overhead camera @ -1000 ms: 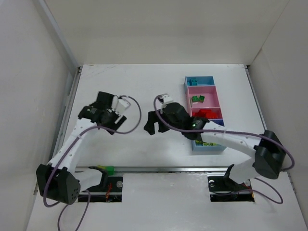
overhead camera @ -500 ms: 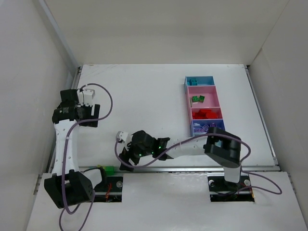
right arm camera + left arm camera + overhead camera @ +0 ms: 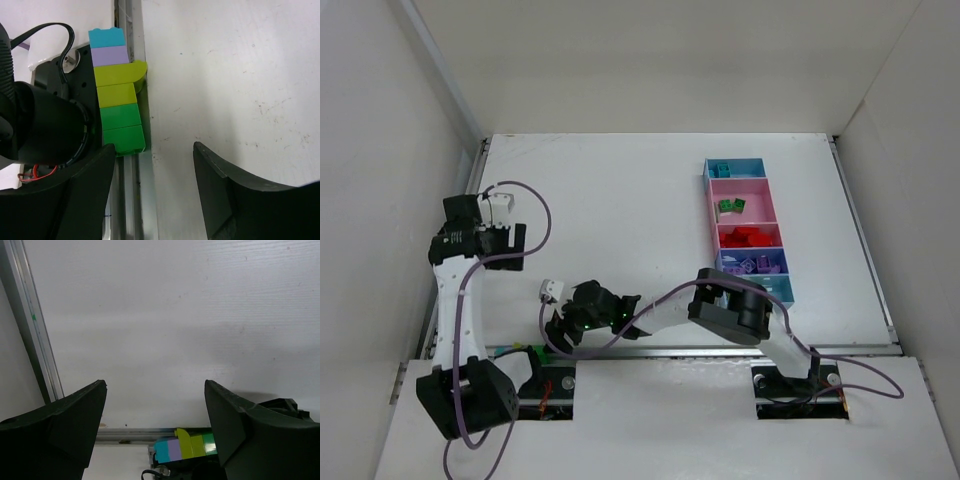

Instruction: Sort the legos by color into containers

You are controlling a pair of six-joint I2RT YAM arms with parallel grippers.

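Observation:
The containers [image 3: 767, 215] form one strip at the right of the table. They hold teal bricks [image 3: 725, 167], green bricks [image 3: 729, 206], red bricks [image 3: 748, 237] and purple bricks [image 3: 753, 265]; the nearest bin is partly hidden by my right arm. A joined row of teal, purple, yellow-green and green legos [image 3: 118, 94] lies by the front rail next to the left arm's base. It also shows in the left wrist view [image 3: 186, 447] and the top view [image 3: 546, 352]. My right gripper [image 3: 560, 333] [image 3: 154, 150] is open and empty just beside that row. My left gripper [image 3: 480, 243] [image 3: 155, 390] is open and empty over bare table at the left edge.
A metal rail [image 3: 35, 335] runs along the table's left edge and another along the front [image 3: 720, 351]. White walls enclose the table on three sides. My right arm [image 3: 725, 305] stretches across the front of the table.
My right gripper swung from beside the bins to the front-left edge near the left arm's base. My left gripper drew back to the table's left edge.

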